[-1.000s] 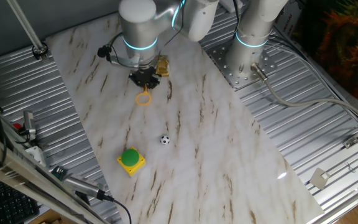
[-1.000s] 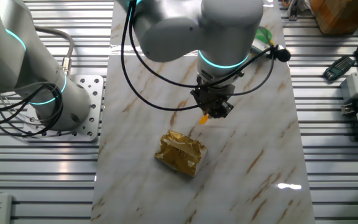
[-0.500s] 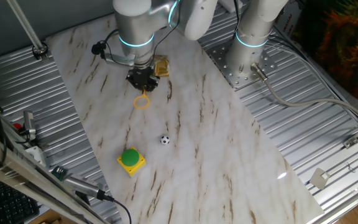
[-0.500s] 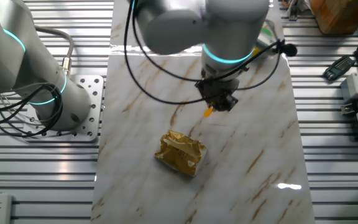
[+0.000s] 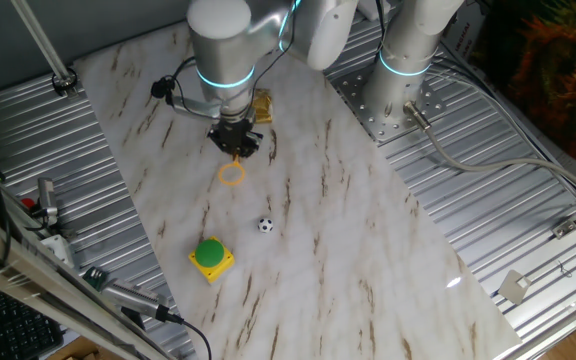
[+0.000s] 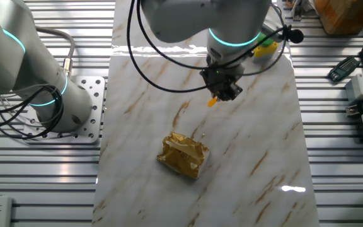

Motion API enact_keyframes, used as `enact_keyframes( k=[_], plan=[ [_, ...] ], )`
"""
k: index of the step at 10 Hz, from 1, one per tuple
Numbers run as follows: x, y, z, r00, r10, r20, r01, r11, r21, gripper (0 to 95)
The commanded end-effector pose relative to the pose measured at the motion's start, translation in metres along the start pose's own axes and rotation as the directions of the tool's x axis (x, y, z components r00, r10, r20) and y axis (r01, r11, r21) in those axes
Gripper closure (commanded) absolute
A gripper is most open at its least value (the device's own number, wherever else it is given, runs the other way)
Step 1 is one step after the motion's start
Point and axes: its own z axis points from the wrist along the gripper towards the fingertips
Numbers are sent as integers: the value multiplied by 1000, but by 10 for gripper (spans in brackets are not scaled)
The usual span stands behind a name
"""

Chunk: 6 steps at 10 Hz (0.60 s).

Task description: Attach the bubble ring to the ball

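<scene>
My gripper (image 5: 236, 145) is shut on the handle of the orange-yellow bubble ring (image 5: 231, 174), and the loop hangs below the fingers just above the marble board. In the other fixed view the gripper (image 6: 222, 91) shows only the ring's orange handle tip (image 6: 212, 100). The small black-and-white ball (image 5: 265, 225) lies on the board below and to the right of the ring, apart from it. The ball is hidden in the other fixed view.
A green round button on a yellow base (image 5: 210, 256) stands left of the ball. A crumpled golden wrapper (image 6: 183, 154) lies on the board behind the gripper. The arm's base (image 5: 403, 70) stands at the board's right edge. Ribbed metal (image 5: 528, 220) surrounds the board.
The gripper has carried the ring along the board toward the ball, away from the golden wrapper. The ball and the button have not moved.
</scene>
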Motion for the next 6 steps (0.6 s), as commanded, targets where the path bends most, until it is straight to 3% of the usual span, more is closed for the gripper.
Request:
enact_keyframes(
  k=[1,6],
  plan=[
    [-4,4,0,1000,2,5,-2,1000,-1,950],
    [-17,14,-4,1000,18,-1,-18,1000,-3,950]
  ],
)
